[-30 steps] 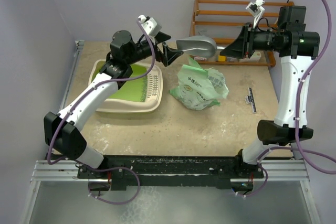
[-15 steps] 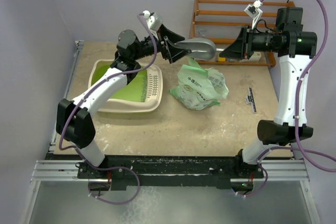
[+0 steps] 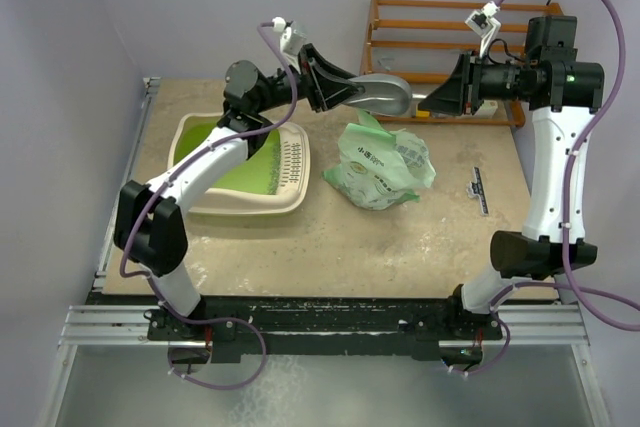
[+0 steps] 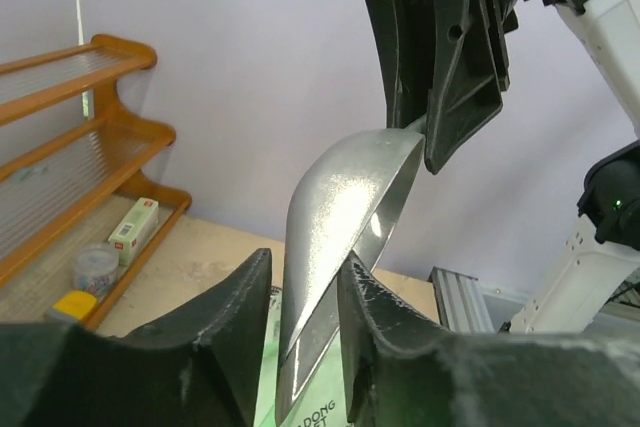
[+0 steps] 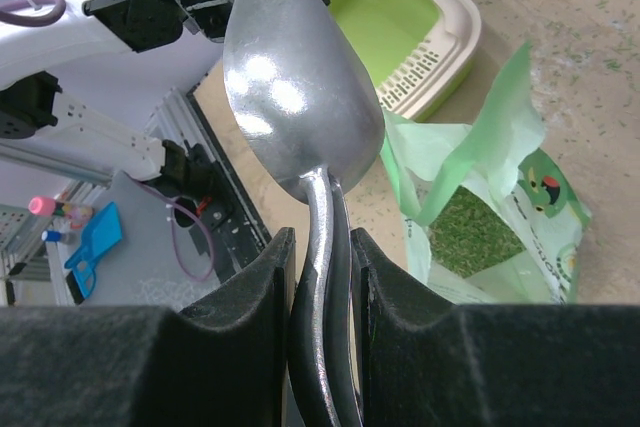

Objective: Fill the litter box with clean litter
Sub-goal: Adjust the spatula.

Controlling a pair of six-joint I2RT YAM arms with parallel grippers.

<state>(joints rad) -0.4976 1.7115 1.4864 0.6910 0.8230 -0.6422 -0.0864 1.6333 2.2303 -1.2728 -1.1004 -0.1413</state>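
from the overhead camera i see the litter box (image 3: 250, 209) sitting on the left part of the bench (image 3: 330, 247), under my left arm. the pale green bag (image 3: 385, 172) lies just beside it on the right, and a wooden rack (image 3: 440, 22) stands against the back wall. above the bag a metal scoop (image 3: 380, 92) hangs in the air between the two arms. that view does not let me see into the bag, but the right wrist camera does. there the litter (image 5: 470, 232) shows as a dark green mass of pellets inside the bag's open mouth, and the box's lime-green inside and slotted rim lie beyond the scoop's bowl. the right pincer (image 5: 322, 247) is clamped on the scoop's handle, one finger pressed to each side of it. the left wrist camera gives me what neither of the others does: the bowl's tip seen edge-on between the fingers of the left pincer (image 4: 305, 277), and a small box (image 4: 133, 230) on the rack's lowest shelf. the left jaws stand close around the bowl. one finger looks to touch the metal and a thin sliver of background shows by the other, so i cannot tell whether it truly grips the scoop or only flanks it.
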